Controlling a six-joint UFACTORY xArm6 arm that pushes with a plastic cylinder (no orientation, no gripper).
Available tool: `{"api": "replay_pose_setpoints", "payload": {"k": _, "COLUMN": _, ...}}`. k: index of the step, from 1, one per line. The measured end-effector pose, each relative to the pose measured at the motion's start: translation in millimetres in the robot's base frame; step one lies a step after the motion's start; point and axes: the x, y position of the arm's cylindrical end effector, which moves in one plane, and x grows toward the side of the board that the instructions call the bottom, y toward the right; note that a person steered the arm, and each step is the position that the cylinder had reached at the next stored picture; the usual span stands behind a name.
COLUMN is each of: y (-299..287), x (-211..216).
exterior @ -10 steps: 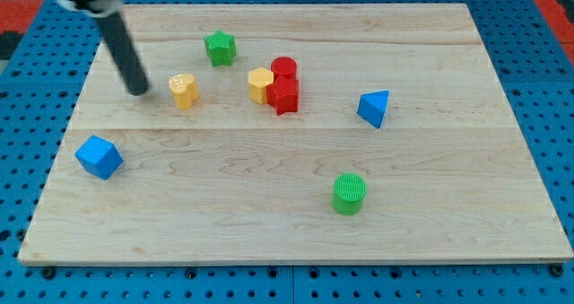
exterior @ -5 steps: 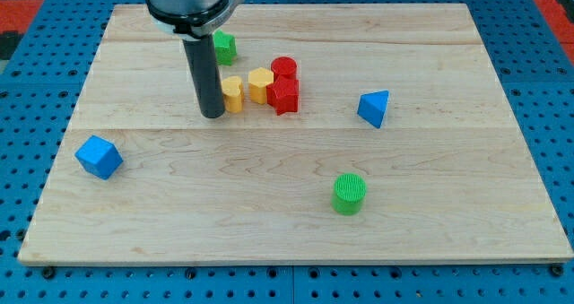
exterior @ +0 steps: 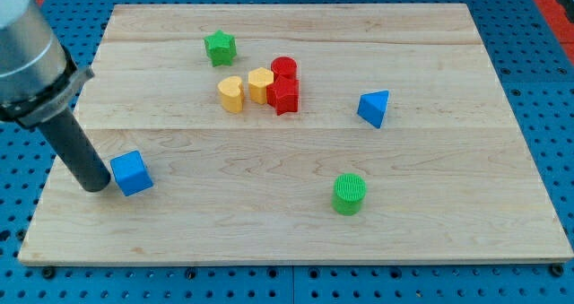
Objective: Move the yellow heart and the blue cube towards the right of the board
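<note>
- My tip (exterior: 94,186) sits on the board, right at the left side of the blue cube (exterior: 132,172). It looks like it touches the cube, but I cannot be sure. I have no jaws, so I hold nothing. I can only push.
- The blue cube looks small, hard and light. It should slide easily on the smooth wooden board (exterior: 430,241). Push it on the middle of its left face, or it may spin away.
- The yellow heart (exterior: 230,94) is up and to the right of the cube. It sits just beside a yellow block (exterior: 260,84), and the red blocks (exterior: 283,86) crowd behind that, so they stand in its way.
- Farther right of the cube are a green cylinder (exterior: 349,194) and a blue pyramid-like block (exterior: 374,108). A green star (exterior: 219,47) is above the heart.
</note>
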Motion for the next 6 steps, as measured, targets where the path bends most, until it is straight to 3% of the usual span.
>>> {"api": "replay_pose_setpoints", "payload": {"k": 1, "y": 11.2, "x": -4.2}}
{"api": "replay_pose_setpoints", "payload": {"k": 2, "y": -48.4, "x": -29.8}}
{"api": "replay_pose_setpoints", "payload": {"k": 3, "y": 43.3, "x": -21.2}}
{"api": "replay_pose_setpoints", "payload": {"k": 4, "y": 139.8, "x": 16.6}}
{"api": "replay_pose_setpoints", "payload": {"k": 5, "y": 100.5, "x": 11.2}}
{"api": "replay_pose_setpoints", "payload": {"k": 6, "y": 146.9, "x": 85.5}}
